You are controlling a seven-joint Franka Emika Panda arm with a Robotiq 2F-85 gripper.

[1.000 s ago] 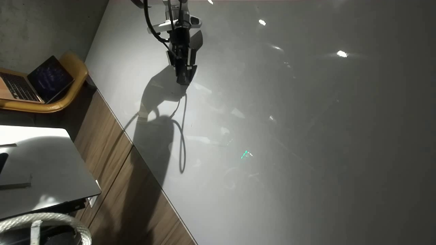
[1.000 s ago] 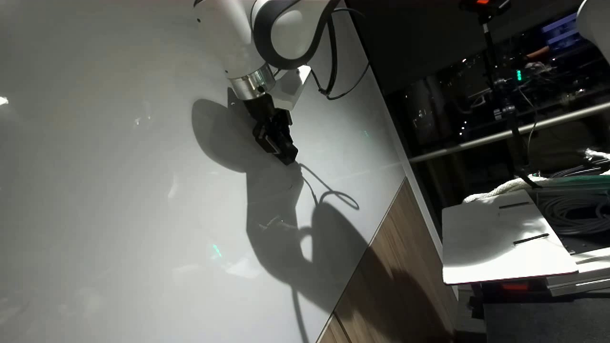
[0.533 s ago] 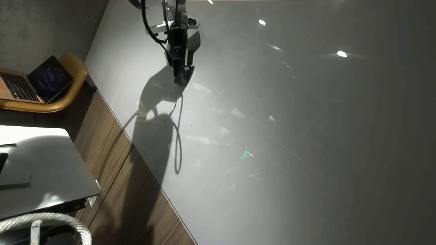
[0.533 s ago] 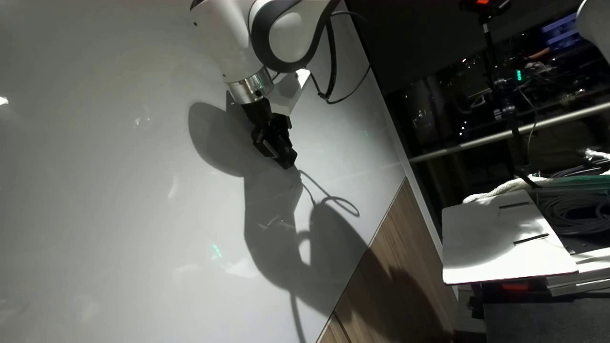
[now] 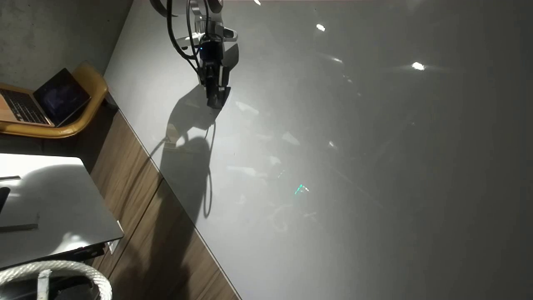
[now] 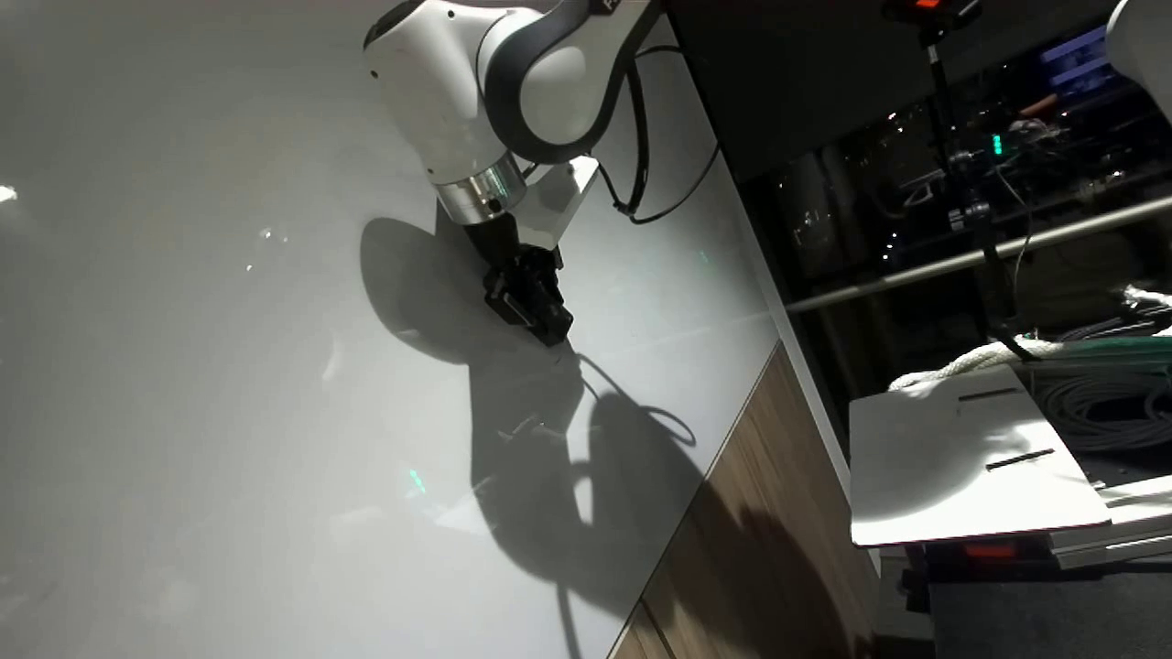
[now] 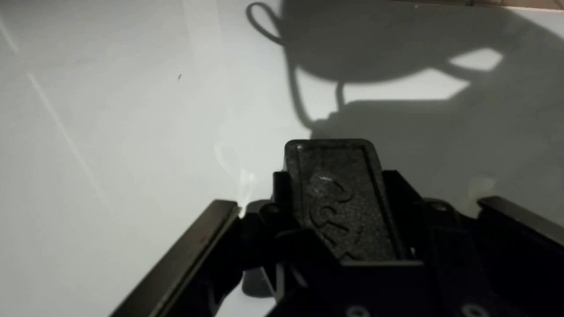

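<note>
The claw point(image 7: 335, 179) is closed around a dark block point(image 7: 346, 211) with curving marks, gripping it from both sides. The block sits near a glossy white surface point(image 5: 354, 166); whether they touch, I cannot tell. Wood panelling point(image 5: 125, 158) borders that surface, and well apart a laptop point(image 5: 61, 98) stands open on a mustard chair point(image 5: 93, 85).

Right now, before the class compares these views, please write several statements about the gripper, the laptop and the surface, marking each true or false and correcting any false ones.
1. The gripper holds a dark block. True.
2. The block's visible face is blank. False: it bears markings.
3. The laptop is shut. False: this laptop is open, on a yellowish seat.
4. The arm casts a shadow across the pale surface. True.
5. Wood-grain panelling borders the pale surface. True.
</note>
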